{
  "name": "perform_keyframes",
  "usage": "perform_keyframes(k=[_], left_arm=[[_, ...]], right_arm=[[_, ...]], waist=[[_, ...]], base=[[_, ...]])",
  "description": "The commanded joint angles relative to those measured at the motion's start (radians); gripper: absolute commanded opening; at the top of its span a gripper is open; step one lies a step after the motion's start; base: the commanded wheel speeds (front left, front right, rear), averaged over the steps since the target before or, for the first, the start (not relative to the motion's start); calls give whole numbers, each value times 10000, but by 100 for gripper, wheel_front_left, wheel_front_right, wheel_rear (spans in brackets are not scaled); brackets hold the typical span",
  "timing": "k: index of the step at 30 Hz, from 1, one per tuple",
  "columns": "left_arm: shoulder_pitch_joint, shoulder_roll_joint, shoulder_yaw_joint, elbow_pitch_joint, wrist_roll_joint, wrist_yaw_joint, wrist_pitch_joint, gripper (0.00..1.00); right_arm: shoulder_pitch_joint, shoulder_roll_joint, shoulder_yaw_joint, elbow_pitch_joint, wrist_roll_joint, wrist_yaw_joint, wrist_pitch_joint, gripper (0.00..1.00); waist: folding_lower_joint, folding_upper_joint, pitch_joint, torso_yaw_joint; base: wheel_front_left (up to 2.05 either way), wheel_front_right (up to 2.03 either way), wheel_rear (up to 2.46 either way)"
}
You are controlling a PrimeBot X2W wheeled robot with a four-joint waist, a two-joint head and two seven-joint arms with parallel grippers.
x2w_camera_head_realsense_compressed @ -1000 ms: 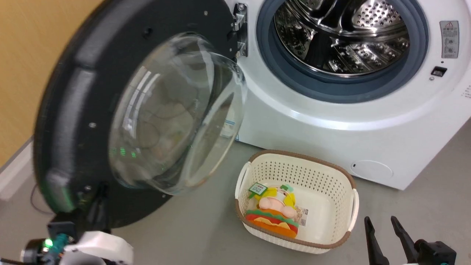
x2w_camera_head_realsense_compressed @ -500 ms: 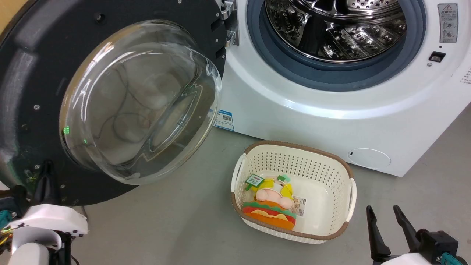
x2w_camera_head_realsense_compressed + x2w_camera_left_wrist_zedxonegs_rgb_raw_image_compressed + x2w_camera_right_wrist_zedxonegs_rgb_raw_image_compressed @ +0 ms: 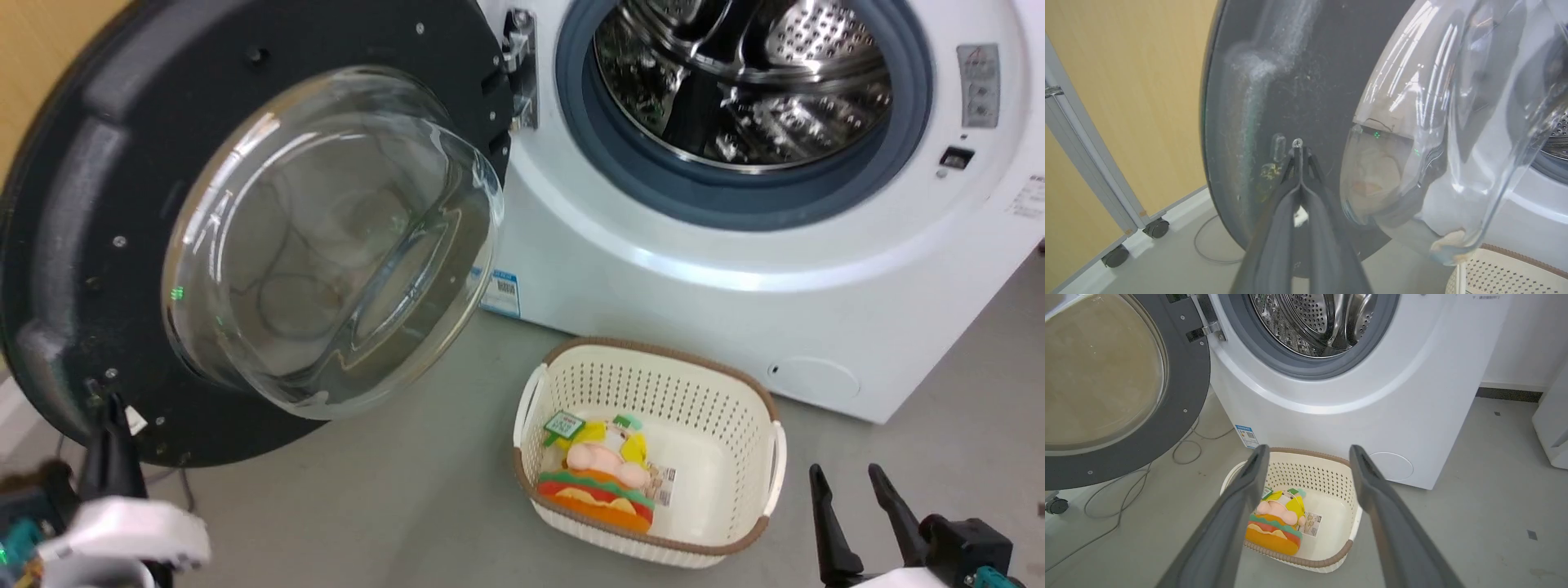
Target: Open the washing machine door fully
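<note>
Sitting near the washing machine door (image 3: 82, 204), a white basket (image 3: 653, 351) holds a burger toy (image 3: 600, 490). The left tool (image 3: 1298, 153) is clenched on nothing and the right tool (image 3: 1308, 451) is released.

Bright even light, glare on glass bowl (image 3: 326, 245)

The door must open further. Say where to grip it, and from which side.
Grip the door by its thin outer rim, opposite the hinge, coming in from that free edge: likely most leverage there, and the bulging glass bowl looks too wide.
</note>
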Motion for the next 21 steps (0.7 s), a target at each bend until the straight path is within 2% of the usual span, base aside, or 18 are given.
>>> perform_keyframes(k=[1,4,5,6,8,13,21], left_arm=[[519,-294,75,-467,206,45,-53,0],[1268,-728,119,-1249,453,-3,-53,0],[1501,-871,92,-1495,518,-45,-53,17],[1725,-1006,51,-1717,580,-68,-53,41],[2136,-1230,-66,-2107,690,-82,-53,98],[2876,-1531,-488,-2804,879,-41,-53,100],[3075,-1654,-1534,-2808,926,-140,-53,100]], right_arm=[[91,28,64,71,108,6,-68,100],[213,28,127,140,201,6,-113,100],[257,28,131,148,229,6,-126,100],[287,28,147,155,242,6,-138,100],[329,28,185,166,262,6,-158,100],[369,28,219,100,213,6,-201,100],[369,28,293,-262,61,6,-233,100]], waist=[[-1,0,-266,-31],[-1,0,-535,-62],[-1,0,-587,-63],[-1,0,-633,-76],[-1,0,-712,-111],[-1,0,-851,-217],[-1,0,-926,-667]], base=[[0,0,0],[0,0,0],[0,0,0],[0,0,0],[0,0,0],[0,0,0],[0,0,0]])
